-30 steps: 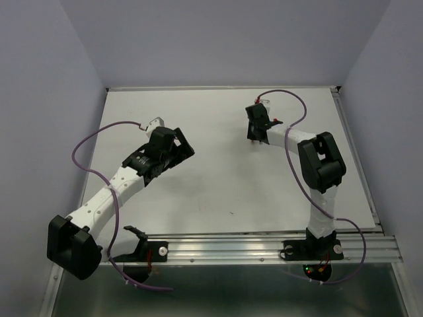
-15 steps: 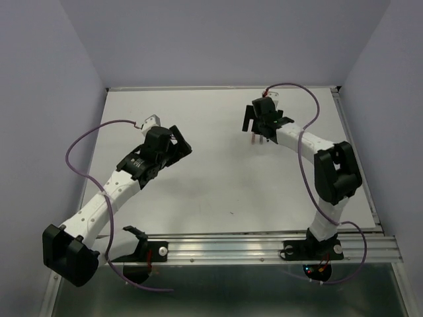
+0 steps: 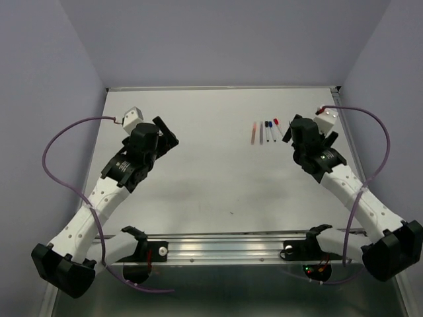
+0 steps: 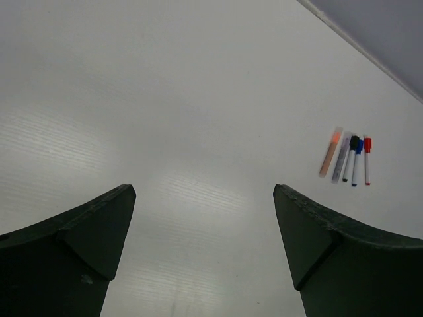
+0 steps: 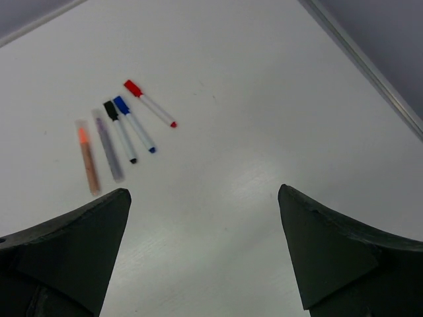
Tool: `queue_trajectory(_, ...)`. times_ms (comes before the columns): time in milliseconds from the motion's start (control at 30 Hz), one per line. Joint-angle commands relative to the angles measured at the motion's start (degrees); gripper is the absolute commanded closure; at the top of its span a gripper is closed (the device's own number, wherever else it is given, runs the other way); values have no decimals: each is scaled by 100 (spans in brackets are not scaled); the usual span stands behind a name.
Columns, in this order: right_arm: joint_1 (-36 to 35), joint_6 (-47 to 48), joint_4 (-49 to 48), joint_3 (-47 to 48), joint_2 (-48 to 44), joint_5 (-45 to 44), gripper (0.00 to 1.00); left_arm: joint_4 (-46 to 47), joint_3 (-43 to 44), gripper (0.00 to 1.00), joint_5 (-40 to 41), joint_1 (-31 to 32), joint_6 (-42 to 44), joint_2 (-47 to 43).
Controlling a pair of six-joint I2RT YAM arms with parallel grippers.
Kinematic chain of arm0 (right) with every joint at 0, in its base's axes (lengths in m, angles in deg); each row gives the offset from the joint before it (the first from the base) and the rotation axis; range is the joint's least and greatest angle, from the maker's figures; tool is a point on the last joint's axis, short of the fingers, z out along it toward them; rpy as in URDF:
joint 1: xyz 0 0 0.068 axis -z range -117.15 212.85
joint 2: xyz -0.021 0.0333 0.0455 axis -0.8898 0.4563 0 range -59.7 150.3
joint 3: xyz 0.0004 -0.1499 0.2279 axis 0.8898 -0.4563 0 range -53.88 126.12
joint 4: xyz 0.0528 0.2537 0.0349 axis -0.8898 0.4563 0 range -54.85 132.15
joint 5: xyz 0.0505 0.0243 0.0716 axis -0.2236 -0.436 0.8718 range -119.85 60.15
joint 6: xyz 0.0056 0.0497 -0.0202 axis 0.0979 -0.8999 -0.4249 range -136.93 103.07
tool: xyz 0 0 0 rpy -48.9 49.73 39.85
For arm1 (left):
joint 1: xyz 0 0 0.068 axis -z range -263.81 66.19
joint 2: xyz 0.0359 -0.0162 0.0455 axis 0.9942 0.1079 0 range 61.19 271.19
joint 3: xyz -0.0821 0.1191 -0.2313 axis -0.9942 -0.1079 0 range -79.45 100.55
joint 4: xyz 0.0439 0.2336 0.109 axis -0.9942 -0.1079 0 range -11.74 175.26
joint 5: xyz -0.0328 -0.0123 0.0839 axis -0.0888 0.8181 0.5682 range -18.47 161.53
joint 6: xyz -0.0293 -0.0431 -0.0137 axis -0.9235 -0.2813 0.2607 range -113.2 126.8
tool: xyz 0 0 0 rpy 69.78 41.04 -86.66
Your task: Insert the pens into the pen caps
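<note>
Several pens (image 3: 266,131) lie side by side in a short row on the white table (image 3: 218,178), at the back right of centre. In the right wrist view they are an orange pen (image 5: 86,160), a grey pen (image 5: 108,148), and white ones with a black cap (image 5: 110,109), a blue cap (image 5: 121,104) and a red cap (image 5: 133,87) fitted on their ends. The left wrist view shows the same pens (image 4: 348,157) far off. My left gripper (image 3: 166,133) (image 4: 203,190) is open and empty, well left of them. My right gripper (image 3: 295,135) (image 5: 204,190) is open and empty, just right of the row.
A raised metal rim (image 3: 353,152) runs along the table's right side and a rail (image 3: 264,246) along the near edge. Grey walls (image 3: 218,39) close in the back and sides. Purple cables (image 3: 66,142) loop from both wrists.
The right gripper opened and drew back to the right, uncovering the row of pens. The left arm swung back and to the left, still open.
</note>
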Motion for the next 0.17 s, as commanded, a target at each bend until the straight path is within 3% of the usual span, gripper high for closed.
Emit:
queue_trajectory(0, 28, -299, 529, -437, -880, -720, 0, 39, 4, 1, 616, -37, 147, -335)
queue_trajectory(133, 28, -220, 493, -789, -1372, -684, 0, 443, -260, 1, 564, -55, 113, -353)
